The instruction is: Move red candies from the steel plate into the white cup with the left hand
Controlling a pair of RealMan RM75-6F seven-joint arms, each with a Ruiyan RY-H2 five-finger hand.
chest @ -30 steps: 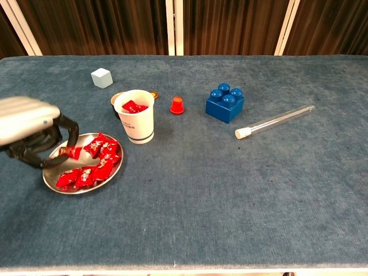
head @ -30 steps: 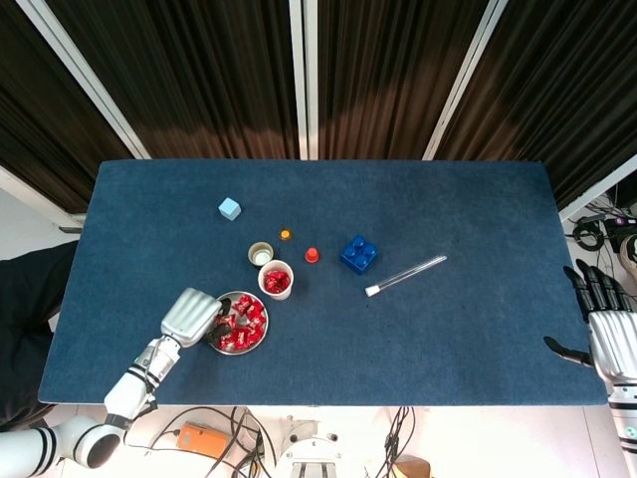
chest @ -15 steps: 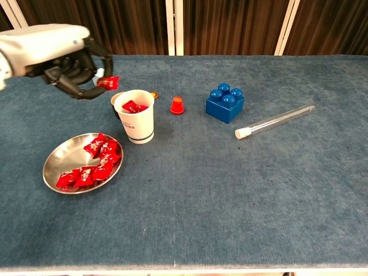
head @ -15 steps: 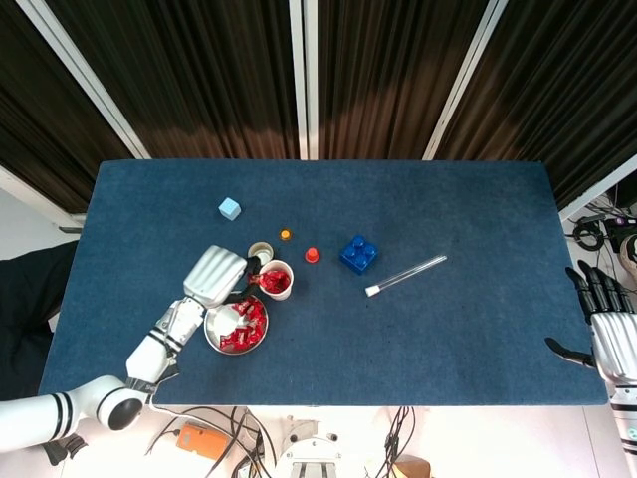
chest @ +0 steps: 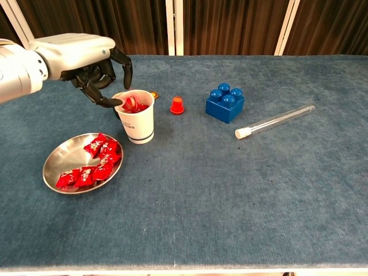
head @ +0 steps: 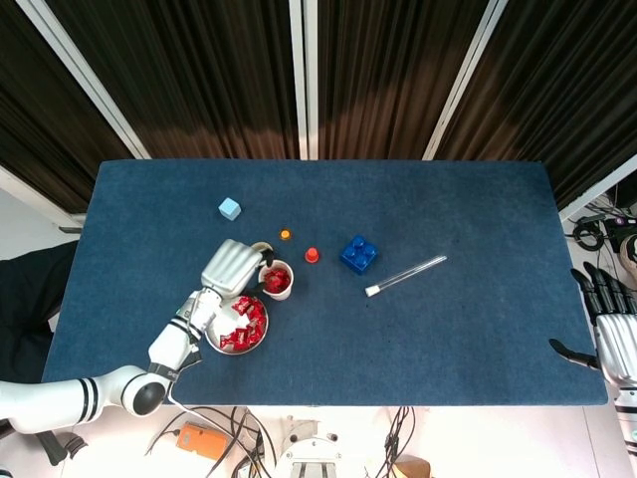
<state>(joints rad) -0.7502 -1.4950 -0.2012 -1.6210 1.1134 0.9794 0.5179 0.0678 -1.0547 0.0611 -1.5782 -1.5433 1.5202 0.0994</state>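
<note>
The white cup (chest: 137, 123) (head: 278, 288) stands just behind the steel plate (chest: 56, 163) (head: 213, 337) and holds red candies (chest: 133, 104) heaped at its mouth. Several more red candies (chest: 95, 164) (head: 246, 327) lie on the plate. My left hand (chest: 92, 60) (head: 233, 267) hovers at the cup's left rim, fingers spread apart, one low fingertip beside the candies in the cup and nothing held. Beyond the table's right edge, my right hand (head: 609, 334) hangs with fingers extended and empty.
A light-blue cube (chest: 102, 77) sits at the back left. A red cap (chest: 177, 105), a blue brick (chest: 225, 103) and a test tube (chest: 275, 121) lie to the cup's right. A small round tin (head: 261, 253) stands behind the cup.
The left hand pinched a candy from the plate, lifted it, carried it right to the cup and let it go there. Its fingers are now spread. The right hand stayed put.
</note>
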